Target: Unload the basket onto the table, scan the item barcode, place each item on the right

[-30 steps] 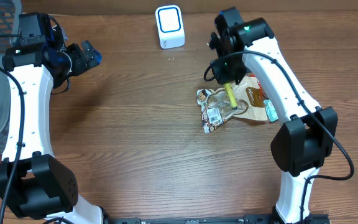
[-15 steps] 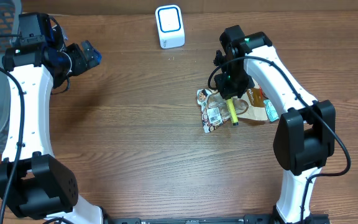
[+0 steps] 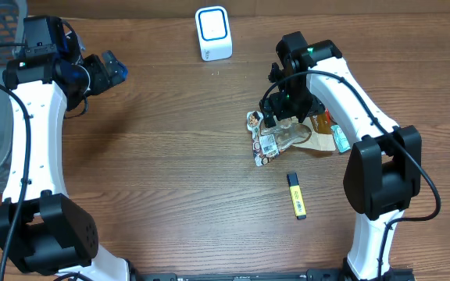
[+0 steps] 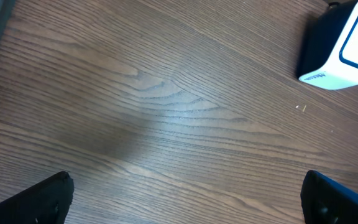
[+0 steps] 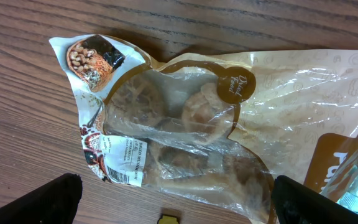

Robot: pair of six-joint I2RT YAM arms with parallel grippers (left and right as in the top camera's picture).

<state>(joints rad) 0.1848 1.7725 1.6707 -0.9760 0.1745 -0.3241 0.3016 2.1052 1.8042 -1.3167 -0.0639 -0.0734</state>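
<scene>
Overhead shows the right claw [image 3: 287, 112], open and empty, directly above the snack bag [image 3: 276, 139]; left claw [image 3: 115, 69] open, far off.

The scanner [image 4: 347, 43] is cut by the left wrist view's edge; the snack bag [image 5: 216, 112] by the right's.

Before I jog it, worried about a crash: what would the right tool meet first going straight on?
Likely the clear snack bag, dead ahead of the open right tool; depth is unclear.
</scene>
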